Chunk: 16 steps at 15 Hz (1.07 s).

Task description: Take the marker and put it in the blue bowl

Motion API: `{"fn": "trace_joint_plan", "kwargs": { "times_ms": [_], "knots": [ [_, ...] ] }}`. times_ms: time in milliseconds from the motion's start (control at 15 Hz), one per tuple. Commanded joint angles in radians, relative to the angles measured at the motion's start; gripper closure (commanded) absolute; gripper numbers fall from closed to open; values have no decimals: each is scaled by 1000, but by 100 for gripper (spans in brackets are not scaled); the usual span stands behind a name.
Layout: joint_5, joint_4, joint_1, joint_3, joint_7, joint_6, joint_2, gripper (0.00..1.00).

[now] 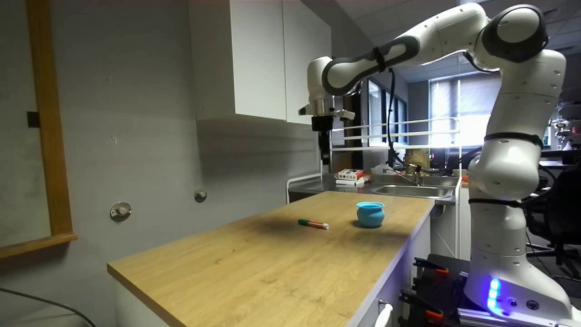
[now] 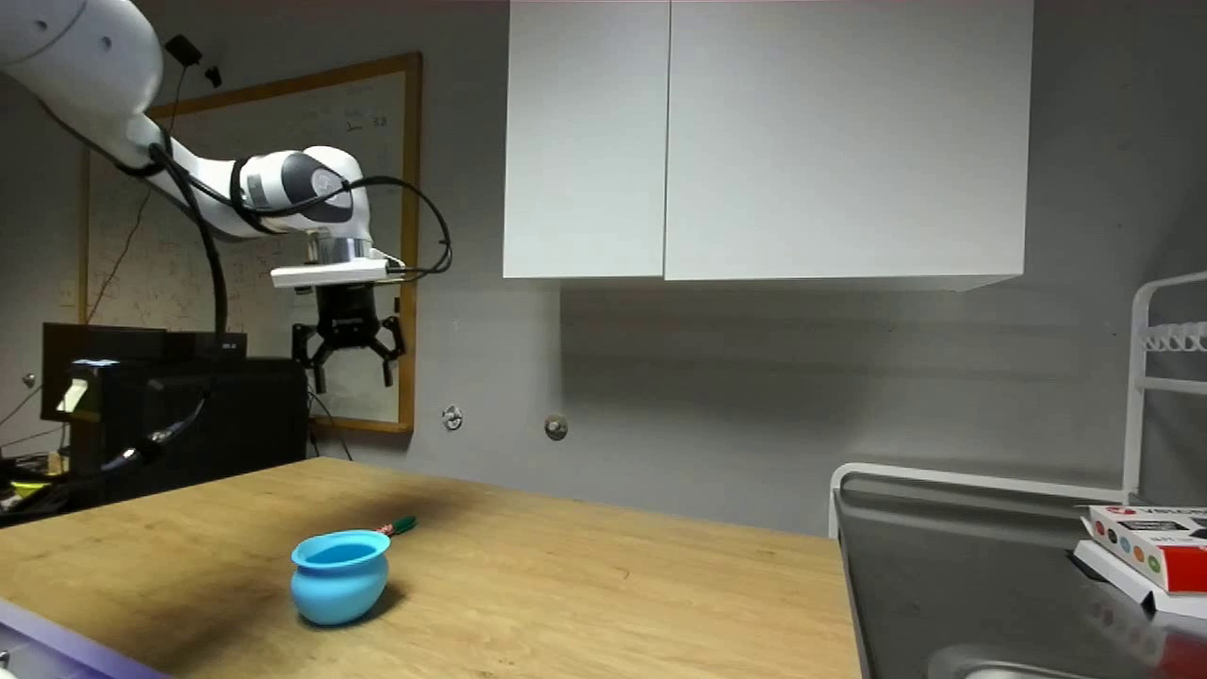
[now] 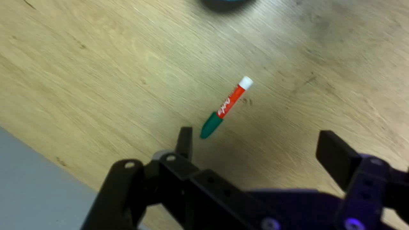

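Observation:
The marker (image 1: 313, 224) lies flat on the wooden tabletop, with a red-orange body, green cap and white end. In an exterior view the marker (image 2: 403, 525) is partly hidden behind the blue bowl (image 2: 339, 589). The bowl (image 1: 371, 216) stands upright, a short way from the marker. My gripper (image 1: 325, 161) is open and empty, high above the table; both fingers show apart in an exterior view (image 2: 354, 385). In the wrist view the marker (image 3: 230, 101) lies ahead of the open gripper (image 3: 255, 131), its green cap near the left fingertip. Only a sliver of the bowl (image 3: 233, 0) shows there.
The wooden table (image 1: 254, 272) runs along a grey wall. White cabinets (image 2: 768, 141) hang above its back side. A metal sink counter (image 1: 408, 190) adjoins its far end, with a white rack (image 1: 395, 134) and a red-and-white box (image 2: 1146, 547).

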Motion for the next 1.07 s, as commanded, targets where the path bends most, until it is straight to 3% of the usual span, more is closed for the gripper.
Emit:
{"fn": "trace_joint_plan", "kwargs": {
  "times_ms": [0, 533, 1000],
  "knots": [
    [133, 118, -2, -5, 11, 21, 153, 0],
    [121, 160, -45, 11, 100, 153, 386, 0],
    [88, 110, -49, 12, 149, 225, 469, 0]
  ]
}}
